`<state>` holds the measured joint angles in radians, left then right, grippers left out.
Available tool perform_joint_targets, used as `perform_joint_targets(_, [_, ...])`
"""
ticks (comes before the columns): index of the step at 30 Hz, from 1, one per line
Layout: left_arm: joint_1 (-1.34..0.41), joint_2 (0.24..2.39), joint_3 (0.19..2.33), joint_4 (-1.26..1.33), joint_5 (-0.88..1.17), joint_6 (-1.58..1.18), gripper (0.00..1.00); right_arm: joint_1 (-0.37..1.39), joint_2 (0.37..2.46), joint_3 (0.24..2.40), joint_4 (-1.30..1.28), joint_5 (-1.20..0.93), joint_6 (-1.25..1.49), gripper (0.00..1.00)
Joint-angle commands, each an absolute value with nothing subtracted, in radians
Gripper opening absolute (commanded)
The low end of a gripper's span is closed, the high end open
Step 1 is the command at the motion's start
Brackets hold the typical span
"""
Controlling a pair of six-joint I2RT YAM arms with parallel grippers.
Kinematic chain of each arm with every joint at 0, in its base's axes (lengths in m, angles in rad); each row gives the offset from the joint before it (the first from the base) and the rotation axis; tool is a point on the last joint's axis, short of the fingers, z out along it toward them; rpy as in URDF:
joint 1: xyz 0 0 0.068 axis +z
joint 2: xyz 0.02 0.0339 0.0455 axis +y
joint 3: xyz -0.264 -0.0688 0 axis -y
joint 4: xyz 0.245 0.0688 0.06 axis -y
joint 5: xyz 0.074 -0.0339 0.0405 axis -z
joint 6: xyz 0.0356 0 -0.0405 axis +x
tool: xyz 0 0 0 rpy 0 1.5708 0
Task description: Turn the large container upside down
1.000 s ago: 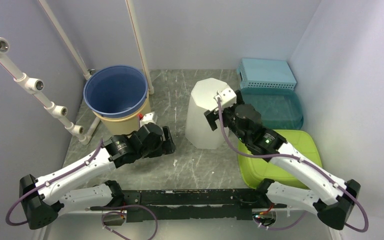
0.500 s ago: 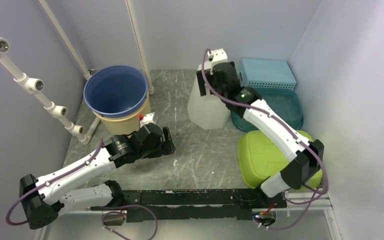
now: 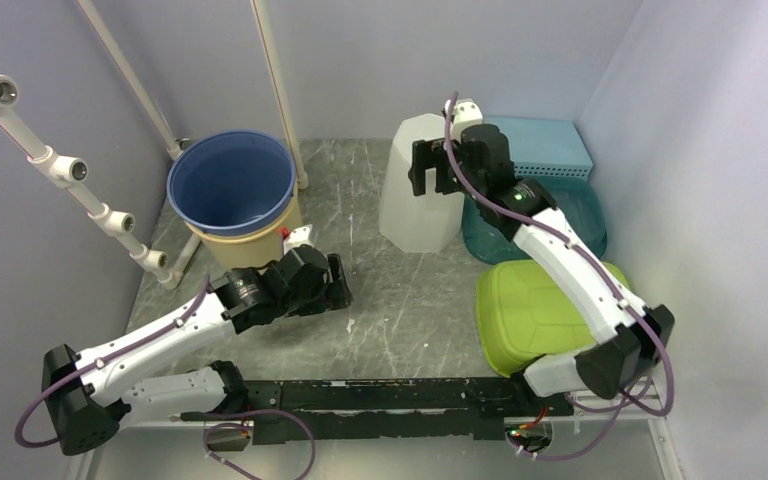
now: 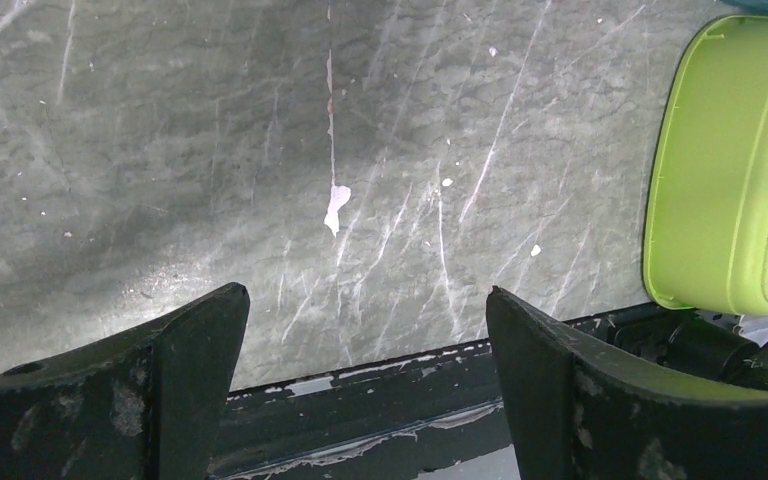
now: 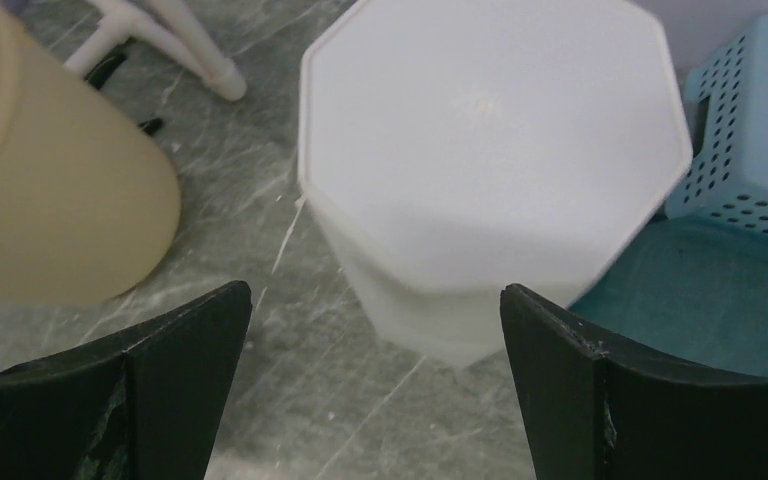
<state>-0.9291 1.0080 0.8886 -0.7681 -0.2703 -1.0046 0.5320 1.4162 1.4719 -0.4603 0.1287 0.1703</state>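
The top camera looks down from behind; wrist cameras face down, close; top and right share the white container.

No text, label, brand, number or sign can be read on anything here.

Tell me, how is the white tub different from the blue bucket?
The white tub has flat sides and corners; the blue bucket is round. The white tub's closed bottom faces up; the blue bucket's open mouth faces up. The white tub stands on the table; the blue bucket sits inside a tan bucket. Both are tall.
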Motion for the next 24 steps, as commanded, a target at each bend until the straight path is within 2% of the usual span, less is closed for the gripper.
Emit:
perform_joint_targets(1, [-0.929,1.041,0.953,-0.751,-0.278,-0.966,0.94,0.533,1.299,1.395,-0.463,0.028,0.191,1.00])
perform_joint_targets(8, [-0.929,1.085,0.988,-0.769,-0.283,-0.951,0.94,0.532,1.220,1.230,-0.483,-0.041,0.294,1.00])
perform_joint_targets(11, [-0.928,1.091,0.990,-0.765,-0.281,-0.947,0.94,0.532,1.262,1.214,-0.477,0.014,0.378,1.00])
perform_joint_targets(24, [-0.929,1.049,1.004,-0.826,-0.289,-0.965,0.94,0.456,1.739,1.595,-0.416,0.292,0.409,1.00])
